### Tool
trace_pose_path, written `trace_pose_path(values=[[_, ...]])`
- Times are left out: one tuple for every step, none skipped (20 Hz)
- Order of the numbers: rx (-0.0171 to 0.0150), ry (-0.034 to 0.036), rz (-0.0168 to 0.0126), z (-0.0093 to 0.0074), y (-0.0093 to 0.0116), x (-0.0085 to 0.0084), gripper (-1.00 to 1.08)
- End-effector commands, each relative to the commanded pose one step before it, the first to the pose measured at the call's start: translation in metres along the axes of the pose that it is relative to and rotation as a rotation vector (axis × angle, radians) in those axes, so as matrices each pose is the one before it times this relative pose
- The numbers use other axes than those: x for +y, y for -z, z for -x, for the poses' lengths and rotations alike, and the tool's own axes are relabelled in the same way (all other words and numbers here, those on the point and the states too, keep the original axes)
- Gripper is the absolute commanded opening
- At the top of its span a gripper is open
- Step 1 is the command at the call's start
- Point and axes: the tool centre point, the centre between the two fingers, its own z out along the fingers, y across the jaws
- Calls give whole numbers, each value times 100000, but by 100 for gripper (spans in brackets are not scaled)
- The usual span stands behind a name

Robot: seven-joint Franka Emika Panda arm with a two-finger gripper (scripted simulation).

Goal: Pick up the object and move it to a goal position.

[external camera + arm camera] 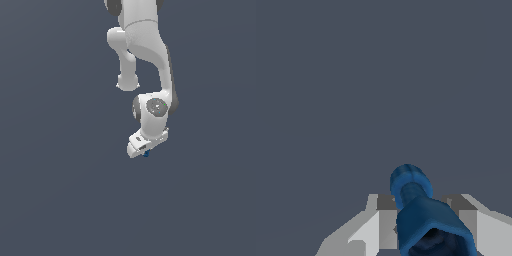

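The object (418,210) is a small dark-blue, knobbly peg-like piece. In the wrist view it sits between my two grey-white fingers (373,227), which close on it from both sides, with its rounded end sticking out past them. In the exterior view only a tiny blue bit of the object (146,154) shows under the white gripper (145,150), at the end of the white arm (150,55). The gripper is shut on the object.
A plain dark grey-blue floor (60,190) fills both views. No other objects or edges show.
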Motion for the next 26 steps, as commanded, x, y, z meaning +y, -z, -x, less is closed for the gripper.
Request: trace_pose_path(values=[[47,-19,27,108,309,139,-100],[0,0,0,94,219,92,-100],[0,0,0,115,268,112,-100],[0,0,0,136,318,133,-100],[0,0,0,158,369,154,-100],[0,0,0,179,420,176,-100],[0,0,0,201,472,197,-100],[0,0,0,223,526,219,-100],[0,0,0,246,580,242,-100],[0,0,0,269,636,265,-100],[0,0,0,292,693,288,-100],[3,33,36,309,763,291,-100],[0,0,0,341,813,337,-100],[0,0,0,363,870,360,-100],[0,0,0,384,922,381,-100],[0,0,0,402,971,400,-100],[0,0,0,418,1015,417,-100],[28,31,-55,429,1058,425,-100],[0,0,0,447,1097,448,-100],[0,0,0,453,1118,456,-100],[35,16,-57,453,1121,457,-100],[0,0,0,449,1119,455,-100],[37,15,-56,450,1122,458,-100],[0,0,0,444,1119,454,-100],[39,14,-55,447,1122,460,-100],[0,0,0,440,1118,455,-100]])
